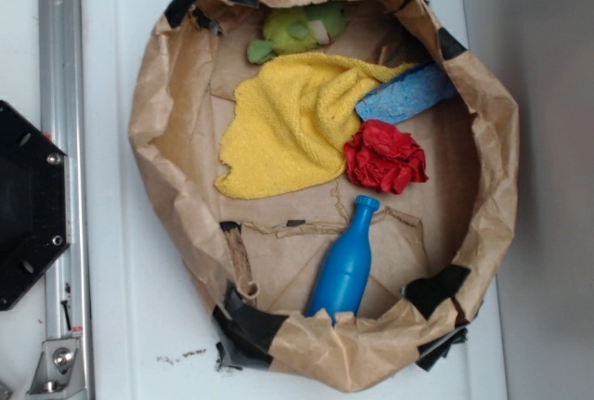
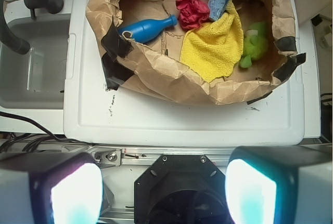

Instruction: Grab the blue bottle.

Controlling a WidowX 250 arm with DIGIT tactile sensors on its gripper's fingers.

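Note:
The blue bottle (image 1: 345, 265) (image 2: 145, 28) is glossy bright blue and lies on its side inside a brown paper bowl (image 1: 158, 140) (image 2: 171, 78). Its base rests against the crumpled rim and its narrow neck points toward the red cloth. In the wrist view my gripper (image 2: 164, 193) is open, its two fingers (image 2: 75, 193) spread wide with nothing between them. It hangs over the robot's black base, well back from the bowl and far from the bottle. The exterior view does not show the gripper.
Also in the bowl are a yellow cloth (image 1: 288, 126), a crumpled red cloth (image 1: 385, 157), a pale blue sponge slab (image 1: 406, 94) and a green plush toy (image 1: 295, 29). The bowl sits on a white top (image 2: 182, 120). A grey sink (image 2: 31, 68) lies beside it.

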